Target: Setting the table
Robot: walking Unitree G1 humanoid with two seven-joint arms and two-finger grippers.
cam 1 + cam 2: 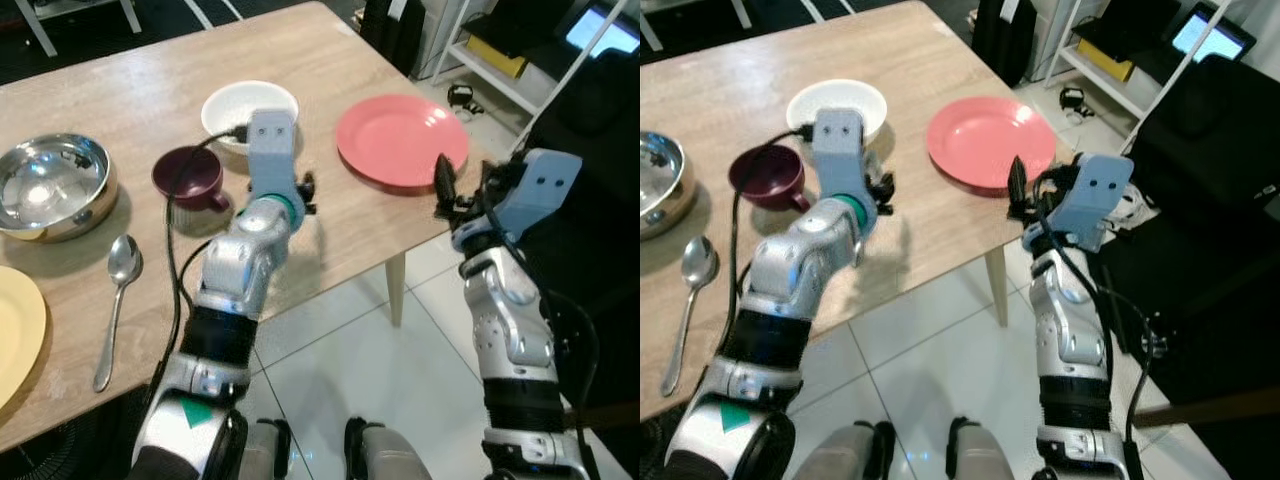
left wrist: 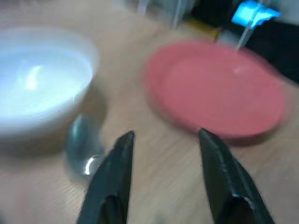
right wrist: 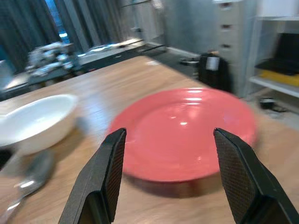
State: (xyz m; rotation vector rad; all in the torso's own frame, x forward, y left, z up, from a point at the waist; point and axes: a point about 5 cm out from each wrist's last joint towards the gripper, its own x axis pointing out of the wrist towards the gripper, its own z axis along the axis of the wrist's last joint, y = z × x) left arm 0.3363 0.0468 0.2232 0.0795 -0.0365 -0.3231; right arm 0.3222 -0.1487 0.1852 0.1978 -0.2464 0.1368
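Observation:
On the wooden table (image 1: 330, 60) a red plate (image 1: 400, 138) lies near the right edge. A white bowl (image 1: 250, 108) and a maroon cup (image 1: 188, 176) sit left of it. My left gripper (image 1: 305, 192) hovers open between the bowl and the plate. In the left wrist view its fingers (image 2: 119, 163) point at bare wood, with a small spoon (image 2: 85, 150) beside the bowl (image 2: 42, 88). My right gripper (image 1: 455, 195) is open at the table's right edge, just short of the red plate (image 3: 182, 133), and holds nothing.
At the left are a steel bowl (image 1: 52, 185), a long spoon (image 1: 117, 300) and a yellow plate (image 1: 15, 330) near the front edge. White shelving (image 1: 520, 70) and dark gear stand beyond the table's right side. Tiled floor (image 1: 370, 380) lies below.

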